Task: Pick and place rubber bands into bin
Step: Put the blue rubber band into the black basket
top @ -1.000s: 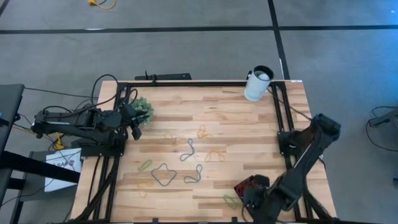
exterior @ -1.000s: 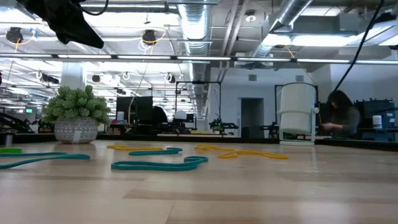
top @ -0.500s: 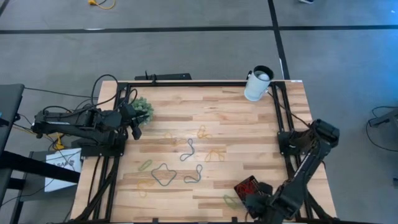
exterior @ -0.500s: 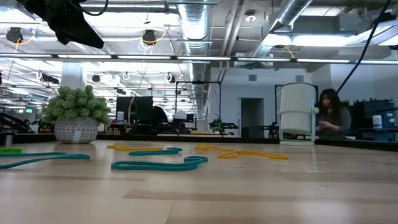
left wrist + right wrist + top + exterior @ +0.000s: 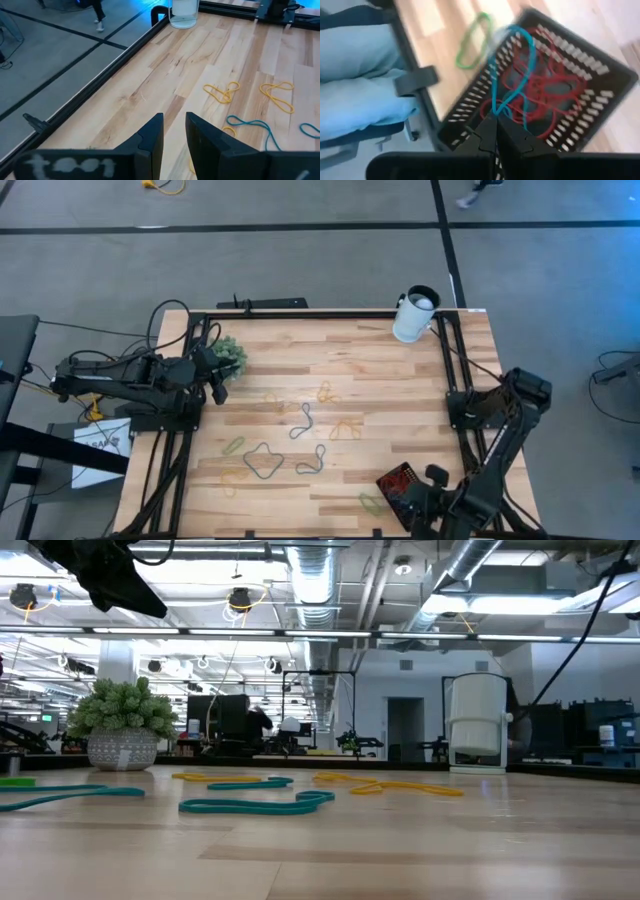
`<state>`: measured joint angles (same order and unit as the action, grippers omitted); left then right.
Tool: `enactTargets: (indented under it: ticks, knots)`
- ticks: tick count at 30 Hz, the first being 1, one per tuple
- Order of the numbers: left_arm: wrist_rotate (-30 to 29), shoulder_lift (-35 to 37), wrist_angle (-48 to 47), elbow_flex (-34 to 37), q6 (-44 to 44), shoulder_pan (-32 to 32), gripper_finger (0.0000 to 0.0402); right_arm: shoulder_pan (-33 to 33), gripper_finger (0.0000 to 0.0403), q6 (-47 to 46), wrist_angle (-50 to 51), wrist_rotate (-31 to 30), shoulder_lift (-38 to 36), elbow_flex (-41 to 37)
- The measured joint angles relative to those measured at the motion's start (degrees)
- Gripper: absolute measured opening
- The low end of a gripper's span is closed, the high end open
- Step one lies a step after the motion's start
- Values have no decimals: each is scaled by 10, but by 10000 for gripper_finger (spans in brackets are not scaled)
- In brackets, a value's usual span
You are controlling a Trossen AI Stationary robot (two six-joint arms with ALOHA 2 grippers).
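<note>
Teal rubber band [image 5: 512, 75] pinched in right gripper [image 5: 496, 131] above black ribbed bin [image 5: 600, 75], tabletop's near-right corner; left gripper [image 5: 174, 131] narrowly parted, empty.

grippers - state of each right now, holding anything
left gripper: slightly open, empty, by the potted plant.
right gripper: shut on a blue rubber band over the bin.

Teal rubber bands [image 5: 255, 806] and yellow rubber bands [image 5: 385, 784] lie on the wooden worktop [image 5: 400, 850]. A potted plant [image 5: 123, 725] stands far left, a white cup [image 5: 478, 723] far right.
</note>
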<state>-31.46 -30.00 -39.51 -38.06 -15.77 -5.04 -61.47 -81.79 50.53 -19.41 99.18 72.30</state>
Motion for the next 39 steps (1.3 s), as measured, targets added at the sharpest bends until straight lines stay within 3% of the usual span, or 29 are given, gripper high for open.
enactTargets:
  ticks: [14,20,28,35,39]
  knots:
    - [1,0,0,0,0,0,73,-3,1,-36,-54,0,0,-71]
    - [1,0,0,0,0,0,73,23,25,-71,-45,3,0,-71]
    - [2,0,0,0,0,0,73,69,67,-73,-46,125,0,-71]
    - [2,0,0,0,0,0,73,95,76,-34,-66,140,0,-70]
    - [2,0,-1,0,0,0,73,109,80,-34,-65,179,0,-70]
